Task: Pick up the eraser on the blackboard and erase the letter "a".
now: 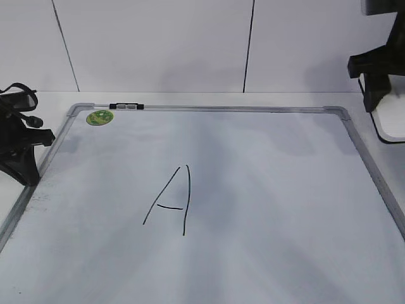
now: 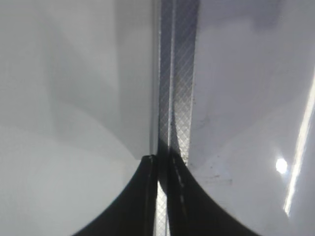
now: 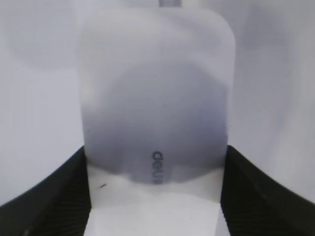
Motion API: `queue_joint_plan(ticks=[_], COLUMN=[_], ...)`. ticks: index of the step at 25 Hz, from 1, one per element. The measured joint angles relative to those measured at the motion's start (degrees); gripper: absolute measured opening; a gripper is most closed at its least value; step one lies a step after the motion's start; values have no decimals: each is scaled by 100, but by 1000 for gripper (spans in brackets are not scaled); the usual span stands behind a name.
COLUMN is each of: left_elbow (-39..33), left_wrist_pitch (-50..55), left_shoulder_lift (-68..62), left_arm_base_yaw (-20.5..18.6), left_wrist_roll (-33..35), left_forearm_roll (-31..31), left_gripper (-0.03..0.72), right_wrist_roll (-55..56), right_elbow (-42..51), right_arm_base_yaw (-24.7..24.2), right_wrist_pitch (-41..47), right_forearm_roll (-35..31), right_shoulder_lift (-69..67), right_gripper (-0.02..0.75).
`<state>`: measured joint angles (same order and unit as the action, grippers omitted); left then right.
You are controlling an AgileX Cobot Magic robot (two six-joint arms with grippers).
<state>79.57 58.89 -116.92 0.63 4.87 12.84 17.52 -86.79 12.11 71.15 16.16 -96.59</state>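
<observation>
Eraser between the two fingers of the right gripper [image 3: 156, 206]

A white eraser [image 3: 156, 98] with rounded corners fills the middle of the frame, running from near the top edge to the bottom, with small grey lettering on its lower part. A black ridged finger [image 3: 44, 196] sits against its lower left side and another against its lower right. A pale, blurred surface lies behind, with a small grey strip at top centre.

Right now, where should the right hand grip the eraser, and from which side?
Pinch the eraser across its two long straight sides, from above. The right hand has its fingers flanking them, and the broad flat top with rounded corners gives no purchase.
</observation>
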Motion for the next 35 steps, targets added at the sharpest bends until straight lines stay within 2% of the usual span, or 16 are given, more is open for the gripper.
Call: queue_joint_plan(ticks=[6, 10, 16, 35], left_elbow=[0, 0, 0, 0], left_wrist_pitch=[0, 0, -9, -31], left_shoulder_lift=[0, 0, 0, 0], left_arm_base_yaw=[0, 0, 0, 0], left_wrist_roll=[10, 10, 10, 10], left_forearm_roll=[0, 10, 21, 21], left_gripper=[17, 17, 17, 17], right_wrist_roll=[-222, -549, -787, -846], right_elbow=[47, 47, 50, 50], right_arm_base_yaw=[-404, -539, -542, -800], right_wrist_pitch=[0, 0, -45, -124], right_forearm_roll=[-139, -479, -813, -969], right_shoulder_lift=[-59, -389, -946, -1855], right_gripper=[561, 561, 561, 561])
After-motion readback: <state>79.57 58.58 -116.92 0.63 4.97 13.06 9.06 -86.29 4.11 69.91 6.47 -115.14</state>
